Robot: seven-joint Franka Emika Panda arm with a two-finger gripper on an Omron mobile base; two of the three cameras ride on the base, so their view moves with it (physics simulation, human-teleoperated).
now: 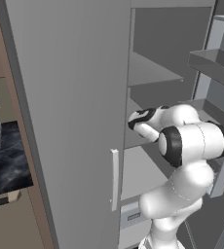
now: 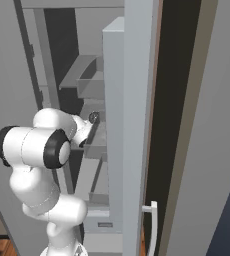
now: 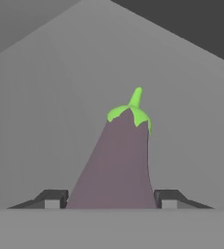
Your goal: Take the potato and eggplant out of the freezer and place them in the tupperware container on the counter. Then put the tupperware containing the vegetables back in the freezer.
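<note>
Eggplant (image 3: 116,163) sits centre frame between spread finger tips (image 3: 53,199); contact unclear, its base cut off below; freezer (image 1: 65,97) door hides the hand.

eggplant (image 3: 115,165) base cut off

The eggplant (image 3: 116,160) lies, apparently directly, on a grey freezer shelf (image 3: 46,121), green stem pointing away.

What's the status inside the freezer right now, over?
Fingers either side of eggplant, grip unconfirmed. Arm reaching into open freezer. Nothing in the way.
</note>
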